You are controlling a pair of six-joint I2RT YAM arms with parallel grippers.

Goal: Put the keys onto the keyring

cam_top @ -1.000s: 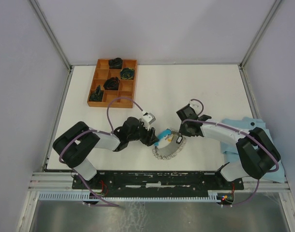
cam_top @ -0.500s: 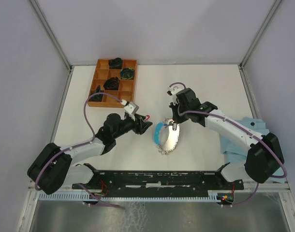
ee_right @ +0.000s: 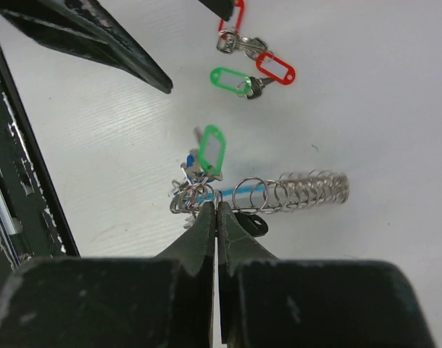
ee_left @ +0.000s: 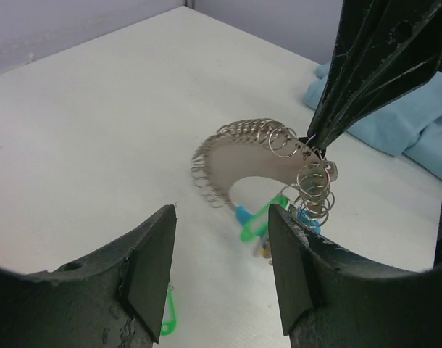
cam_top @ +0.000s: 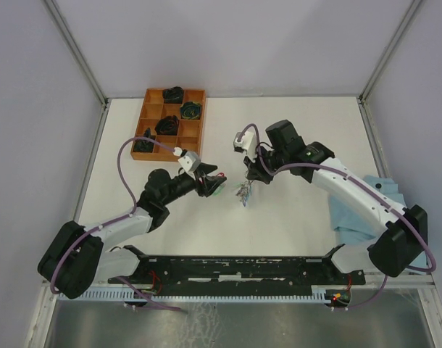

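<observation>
The keyring (ee_right: 301,190), a silver coiled loop with a light-blue sleeve (ee_left: 243,215), hangs above the table from my right gripper (ee_right: 215,206), which is shut on its wire. A green tag (ee_right: 212,148) and a black tag (ee_right: 251,225) dangle from it. From above, the keyring (cam_top: 243,193) hangs just below the right gripper (cam_top: 250,177). Loose keys lie on the table: one with a green tag (ee_right: 230,77) and two with red tags (ee_right: 275,69). My left gripper (ee_left: 221,268) is open and empty, left of the keyring, with a green-tagged key (ee_left: 168,312) on the table below it.
A wooden compartment tray (cam_top: 150,125) with dark bundles stands at the back left. A light-blue cloth (cam_top: 355,212) lies at the table's right edge, under the right arm. The left gripper (cam_top: 214,182) and the right gripper are a hand's width apart.
The right gripper lifted the keyring off the table and carried it back and left; it now hangs instead of lying flat. The left arm stretched out and its gripper moved back, away from the ring.
</observation>
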